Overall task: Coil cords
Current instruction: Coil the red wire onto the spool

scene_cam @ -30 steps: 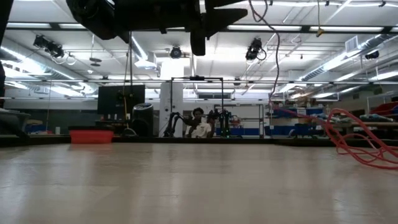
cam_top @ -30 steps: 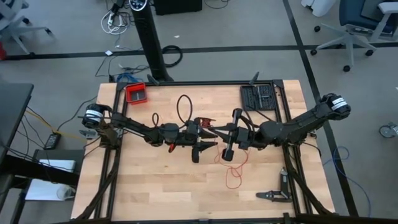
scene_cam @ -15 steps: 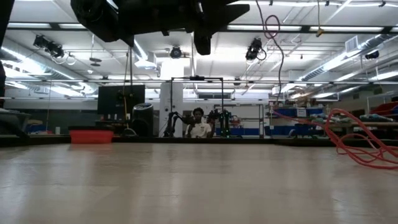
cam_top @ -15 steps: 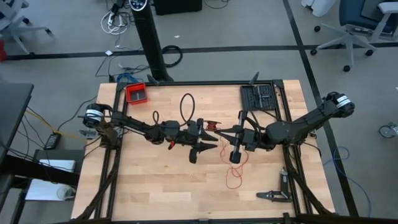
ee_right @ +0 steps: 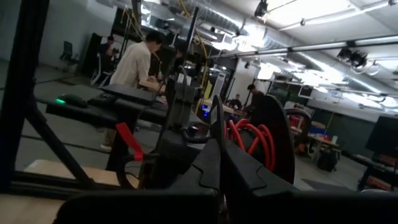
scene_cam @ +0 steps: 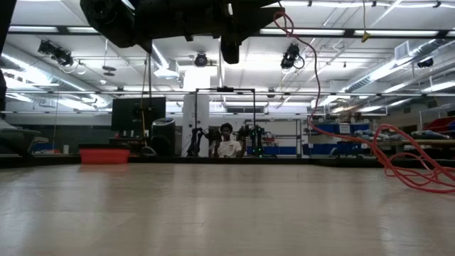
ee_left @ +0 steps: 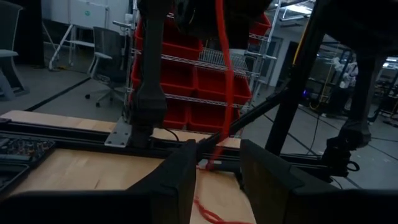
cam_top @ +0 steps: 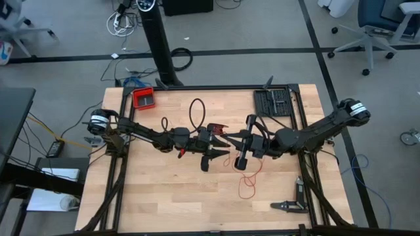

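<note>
Since a moment ago our right claw is drifting left, pinched on the spool's rim, light red cord trailing onto the tabletop; our left claw is gaping beside it; we are judging coiled turns the best hold.

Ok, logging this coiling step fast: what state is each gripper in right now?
Left gripper: fingers open, around the red cord, not clamped.
Right gripper: fingers shut on the spool's rim.
</note>
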